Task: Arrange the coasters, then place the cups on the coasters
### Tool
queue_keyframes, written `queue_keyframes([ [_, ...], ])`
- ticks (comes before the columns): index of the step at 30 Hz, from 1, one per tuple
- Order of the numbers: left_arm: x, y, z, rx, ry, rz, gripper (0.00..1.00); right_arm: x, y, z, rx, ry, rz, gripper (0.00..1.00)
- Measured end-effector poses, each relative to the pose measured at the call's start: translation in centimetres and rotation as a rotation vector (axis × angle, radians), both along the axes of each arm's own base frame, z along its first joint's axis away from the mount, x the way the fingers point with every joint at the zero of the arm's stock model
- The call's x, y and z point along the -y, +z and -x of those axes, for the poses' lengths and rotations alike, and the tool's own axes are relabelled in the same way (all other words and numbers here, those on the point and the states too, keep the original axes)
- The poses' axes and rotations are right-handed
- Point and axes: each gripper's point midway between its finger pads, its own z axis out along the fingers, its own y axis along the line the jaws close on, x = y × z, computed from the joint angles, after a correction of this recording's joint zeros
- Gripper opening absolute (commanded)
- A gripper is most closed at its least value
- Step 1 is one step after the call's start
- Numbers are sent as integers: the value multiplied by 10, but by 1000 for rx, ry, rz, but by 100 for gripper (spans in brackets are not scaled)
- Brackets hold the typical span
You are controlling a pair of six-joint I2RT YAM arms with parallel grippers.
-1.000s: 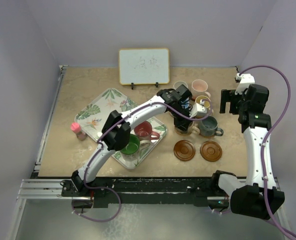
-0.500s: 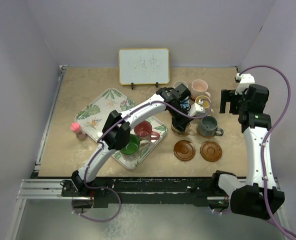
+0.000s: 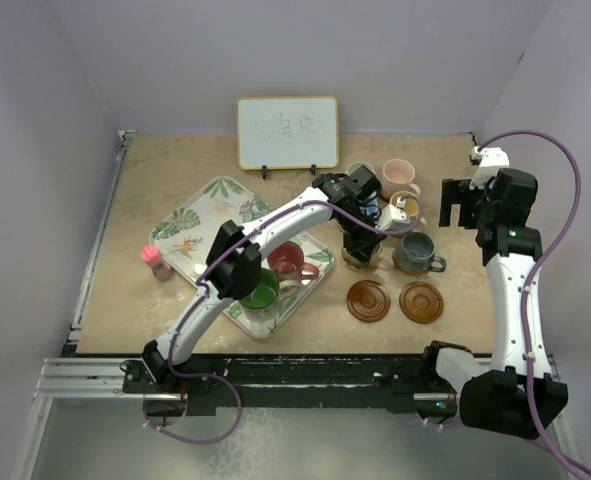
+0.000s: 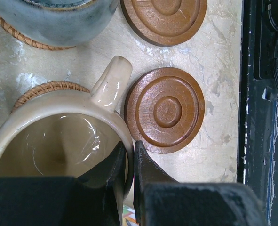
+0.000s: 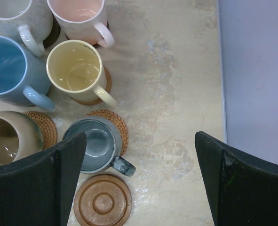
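Holding still, the left gripper [image 4: 128, 157] pinches the rim of the tan cup [image 4: 54, 141] over a woven coaster [image 4: 44, 88], with the grey-blue cup [image 3: 415, 252] at its 3 o'clock, wooden coasters [image 3: 368, 300] at 5, and the right gripper [image 3: 460, 212] spread wide at 2.

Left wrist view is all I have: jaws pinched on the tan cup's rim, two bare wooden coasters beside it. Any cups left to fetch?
Observer: Yes. A red cup and a green cup sit on the leaf tray.
Operator: Right side busy?
Observer: No. The right arm hangs right of the cups, jaws wide open and empty.
Operator: What's beyond the tan cup?
Observer: Four more cups: off-white cup, pink cup, light blue cup, yellow cup.
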Motion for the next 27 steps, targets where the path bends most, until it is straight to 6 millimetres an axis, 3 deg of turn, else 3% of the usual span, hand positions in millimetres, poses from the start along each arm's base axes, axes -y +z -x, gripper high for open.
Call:
queue_keyframes([
  [8,1,0,0,-6,-2,3,4,1,0,0,0,-3,0,98],
  [15,3,0,-2,5,-7,13,28,1,0,0,0,-3,0,98],
  [23,7,2,-8,37,-8,35,46,1,0,0,0,-4,0,98],
  [27,1,13,-9,73,-7,39,52,2,0,0,0,-4,1,98],
])
